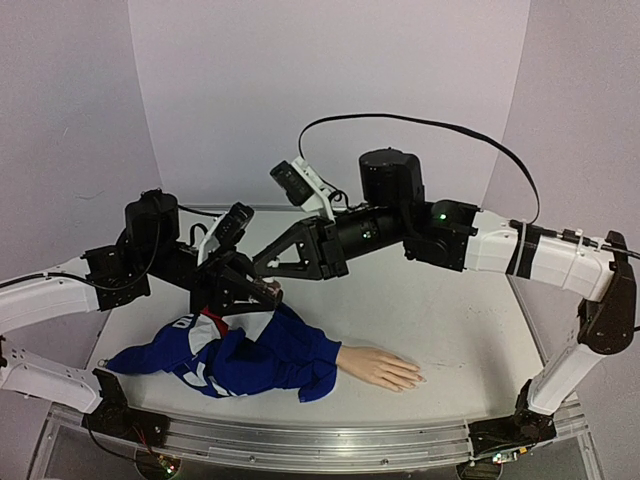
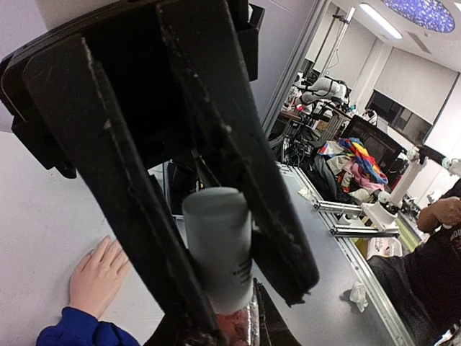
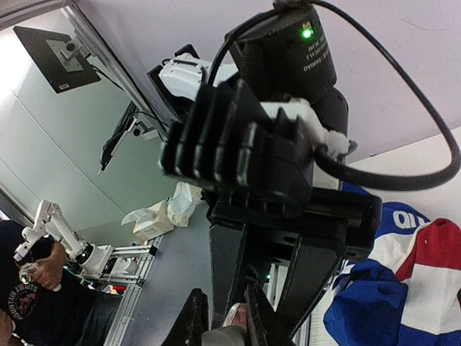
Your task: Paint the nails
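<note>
Your two arms meet left of centre in the overhead view, above the blue sleeve (image 1: 250, 355). Your right tool (image 1: 263, 271) reaches in from the right of the frame. Its tip is just above your left tool (image 1: 260, 292), which comes in from the left.

In the left wrist view you see the right tool's fingers (image 2: 245, 180) running down from the top of the frame. They are drawn in narrow and press on both sides of a grey cap (image 2: 218, 241). Directly below the cap, at the bottom edge, is the pinkish glass of the polish bottle (image 2: 232, 326). It sits between dark fingers that are cut off by the frame. Your left tool looks closed on that bottle, and the overhead view shows a pinkish spot at its tip. You cannot tell whether the cap is screwed on or loose.

The mannequin hand (image 1: 378, 367) lies flat on the tabletop (image 1: 470, 320) at lower centre of the overhead view. It sticks out of the sleeve's right end with its fingers pointing right. The nails (image 1: 416, 379) are at those fingertips and are too small to read for colour. They lie down and to the right of both tools, apart from them and touched by neither. In the left wrist view the hand is at lower left, fingers pointing up.
</note>
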Tool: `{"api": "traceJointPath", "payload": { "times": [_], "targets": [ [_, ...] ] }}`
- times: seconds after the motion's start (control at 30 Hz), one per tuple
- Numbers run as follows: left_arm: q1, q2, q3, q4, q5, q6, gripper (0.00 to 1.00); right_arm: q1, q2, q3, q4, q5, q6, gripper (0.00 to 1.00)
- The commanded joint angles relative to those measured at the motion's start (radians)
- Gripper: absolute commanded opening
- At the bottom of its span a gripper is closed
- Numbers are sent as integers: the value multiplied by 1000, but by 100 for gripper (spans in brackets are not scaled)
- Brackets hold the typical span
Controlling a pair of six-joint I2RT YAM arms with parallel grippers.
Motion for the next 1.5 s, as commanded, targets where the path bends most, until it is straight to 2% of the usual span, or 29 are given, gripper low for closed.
{"api": "traceJointPath", "payload": {
  "times": [0.0,0.07,0.13,0.23,0.3,0.43,0.53,0.6,0.67,0.73,0.87,1.07,1.23,1.33,1.47],
  "targets": [
    [2,-7,61,44,3,6,0,2,-3,27,60,-40,4,7],
    [3,-11,63,43,-39,7,0,7,-5,17,59,-27,3,0],
    [4,-18,67,43,-143,10,0,14,-8,2,58,-3,1,0],
    [6,-36,68,41,-367,46,0,24,-13,-32,57,83,-4,0],
    [6,-32,79,41,-574,76,0,38,-16,-55,51,185,-2,0],
    [6,26,142,57,-968,115,0,66,1,-95,23,515,58,0],
    [6,116,185,165,-1106,155,0,86,47,-107,13,812,208,0],
    [6,186,200,277,-1171,199,0,110,110,-46,-109,1046,329,0],
    [5,269,208,387,-1210,223,0,145,159,6,-156,1189,394,0],
    [4,325,217,461,-1239,221,0,169,197,61,-194,1278,441,0],
    [5,368,202,498,-1214,182,0,179,201,85,-207,1303,465,0],
    [3,279,48,468,-1106,60,0,170,103,24,-153,1252,333,1],
    [3,151,1,243,-1026,-9,0,133,26,5,-151,1112,232,30],
    [5,79,-9,129,-934,-3,0,123,-8,3,-150,1009,154,45],
    [9,-4,-11,23,-782,13,0,83,-48,-16,-129,810,61,71]
  ]
}}
